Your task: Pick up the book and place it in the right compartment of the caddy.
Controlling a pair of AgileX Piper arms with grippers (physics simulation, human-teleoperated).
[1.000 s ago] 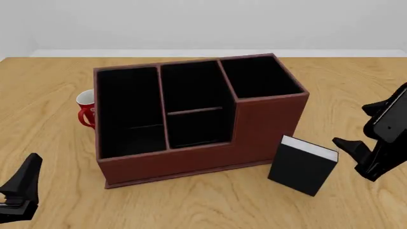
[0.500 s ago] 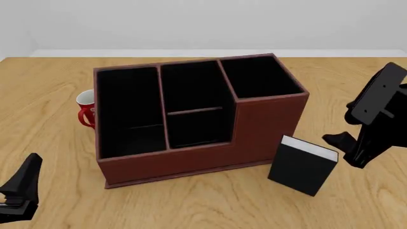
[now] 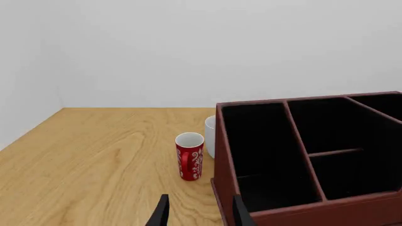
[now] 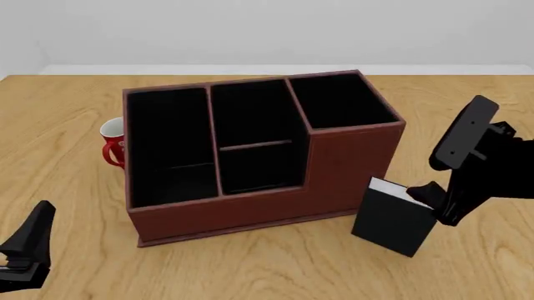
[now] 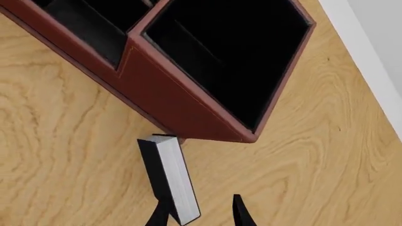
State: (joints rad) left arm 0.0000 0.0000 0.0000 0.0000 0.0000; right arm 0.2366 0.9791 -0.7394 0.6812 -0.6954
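Book (image 4: pixel 392 220) stands upright on the worktop (image 4: pixel 276 269), just in front of the caddy (image 4: pixel 250 150) at its near right corner, below the stepped front wall. White page edges face up; the long axis of that top edge runs from near the caddy wall out to the right and nearer the camera. In the right wrist view the book (image 5: pixel 168 181) shows as a narrow slab with its top strip running toward the camera, a small gap visible between it and the caddy wall (image 5: pixel 182 94).

Right gripper (image 4: pixel 434 203) is at the book's upper right corner, coming in from the right and above. Its jaws are parted: in the right wrist view one fingertip (image 5: pixel 160 214) sits against the black cover side, the other (image 5: pixel 242 214) is off on the page-edge side with bare worktop between it and the book. So the book is inside the opening near one finger, not clamped; nothing is held. Whether the near finger actually touches the cover cannot be told.

Left gripper (image 3: pixel 197 214) is far away at the near left of the worktop, jaws apart, empty, looking at the caddy's left section and the red mug (image 3: pixel 189 156). A second white mug (image 3: pixel 210 130) peeks out behind the caddy. Right arm is clearly the nearer one.

Right compartment (image 4: pixel 344 100) is up and behind the book, empty, open at top. Likely next: close across the book's thickness, lift above the tall wall, then move far and a little left to drop in.
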